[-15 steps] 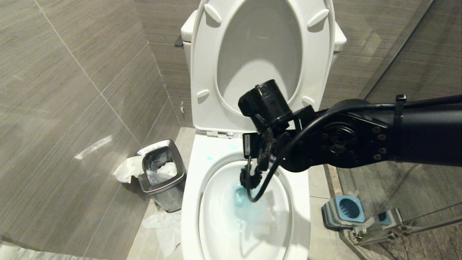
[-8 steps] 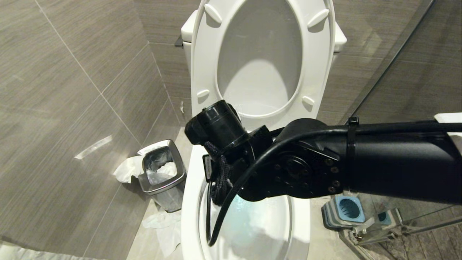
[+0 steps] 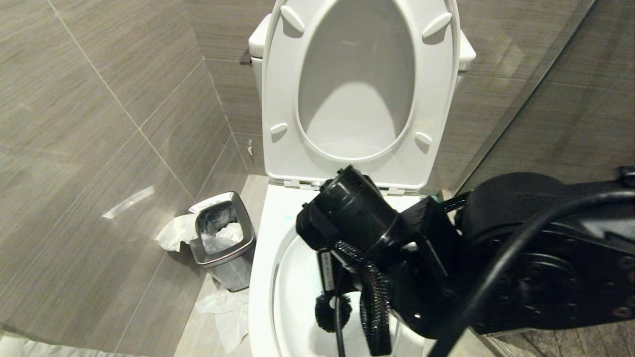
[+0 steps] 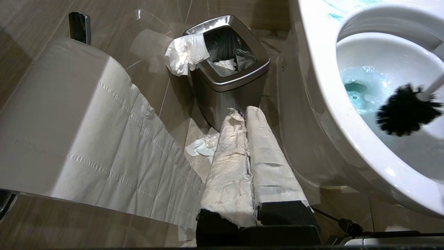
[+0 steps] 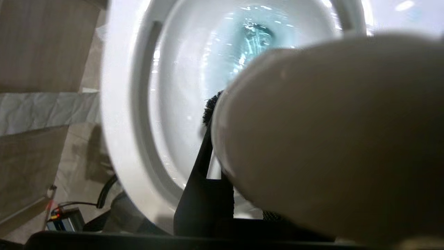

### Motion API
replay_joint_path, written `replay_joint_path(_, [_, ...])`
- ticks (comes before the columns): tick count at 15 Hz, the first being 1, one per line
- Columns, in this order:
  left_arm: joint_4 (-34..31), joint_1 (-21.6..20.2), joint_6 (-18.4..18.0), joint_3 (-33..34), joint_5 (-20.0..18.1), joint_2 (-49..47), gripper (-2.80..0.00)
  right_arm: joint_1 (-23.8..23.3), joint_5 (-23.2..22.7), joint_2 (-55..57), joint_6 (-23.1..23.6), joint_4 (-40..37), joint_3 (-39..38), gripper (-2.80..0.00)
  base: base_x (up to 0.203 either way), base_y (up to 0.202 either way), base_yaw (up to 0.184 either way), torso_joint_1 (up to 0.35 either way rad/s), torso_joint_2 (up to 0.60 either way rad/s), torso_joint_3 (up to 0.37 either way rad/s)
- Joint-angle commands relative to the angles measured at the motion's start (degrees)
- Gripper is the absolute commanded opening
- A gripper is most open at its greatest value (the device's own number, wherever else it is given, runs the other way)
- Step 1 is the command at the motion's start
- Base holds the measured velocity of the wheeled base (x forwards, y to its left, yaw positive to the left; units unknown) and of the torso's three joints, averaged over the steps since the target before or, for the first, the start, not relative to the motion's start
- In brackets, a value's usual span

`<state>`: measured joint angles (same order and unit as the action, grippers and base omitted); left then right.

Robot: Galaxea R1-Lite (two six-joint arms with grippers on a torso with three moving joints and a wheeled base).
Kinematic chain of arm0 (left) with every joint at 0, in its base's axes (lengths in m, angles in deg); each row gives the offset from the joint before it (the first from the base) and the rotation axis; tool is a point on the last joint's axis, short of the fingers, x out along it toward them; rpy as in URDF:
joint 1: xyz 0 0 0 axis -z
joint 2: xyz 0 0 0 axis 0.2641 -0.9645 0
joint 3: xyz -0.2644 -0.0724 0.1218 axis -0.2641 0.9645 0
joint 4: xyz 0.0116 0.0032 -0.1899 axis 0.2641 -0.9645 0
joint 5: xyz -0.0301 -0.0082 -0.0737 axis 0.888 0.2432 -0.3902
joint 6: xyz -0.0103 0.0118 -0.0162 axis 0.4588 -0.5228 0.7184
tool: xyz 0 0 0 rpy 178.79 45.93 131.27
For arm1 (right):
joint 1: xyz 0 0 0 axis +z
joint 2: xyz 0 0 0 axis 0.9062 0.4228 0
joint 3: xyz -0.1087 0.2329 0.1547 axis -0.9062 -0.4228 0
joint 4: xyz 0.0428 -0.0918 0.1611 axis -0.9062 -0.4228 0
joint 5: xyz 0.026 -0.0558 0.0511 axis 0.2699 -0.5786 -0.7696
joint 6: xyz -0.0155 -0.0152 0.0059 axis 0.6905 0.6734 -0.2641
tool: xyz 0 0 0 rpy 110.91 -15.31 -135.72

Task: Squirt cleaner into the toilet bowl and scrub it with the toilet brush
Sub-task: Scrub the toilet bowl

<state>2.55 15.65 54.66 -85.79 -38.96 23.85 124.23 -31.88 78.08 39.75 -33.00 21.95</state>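
Gloss, steel and bristle around my arms in a tiled bathroom.

The toilet bowl (image 3: pixel 263 277) is glossy white ceramic, wet and throwing highlights, its raised seat (image 3: pixel 278 74) a smoother, duller white plastic. The toilet brush (image 4: pixel 404 111) carries bushy, matt black bristles on a smooth pale plastic handle, which fills my right wrist view. The cleaner (image 4: pixel 360 90) shows as translucent turquoise liquid. The bin (image 4: pixel 229 80) is brushed steel with a shiny black plastic liner and crumpled tissue. My left gripper (image 4: pixel 246 118) has fingers wrapped in rough white paper. The toilet roll (image 4: pixel 69 132) is soft, embossed paper. Wall tiles (image 3: pixel 99 148) look glossy grey-brown, faintly grained.
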Motion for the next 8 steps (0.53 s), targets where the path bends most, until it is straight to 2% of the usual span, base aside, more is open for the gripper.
replay_joint_path(1, [-0.02,0.01,0.01,0.0,-0.02,0.01,-2.8,-3.69,0.11,-6.44,-0.47,-0.17,-4.57,-2.8,0.0,0.0,0.0,0.0,0.0,0.0])
replay_joint_path(6, [-0.02,0.01,0.01,0.0,-0.02,0.01,-2.8,-13.17,-1.32,-5.29,0.36,1.13,-5.43,-2.8,0.0,0.0,0.0,0.0,0.0,0.0])
replay_joint_path(8, [-0.02,0.01,0.01,0.0,-0.02,0.01,-2.8,-15.61,-1.42,-2.5,3.22,4.6,-3.84,-2.8,0.0,0.0,0.0,0.0,0.0,0.0])
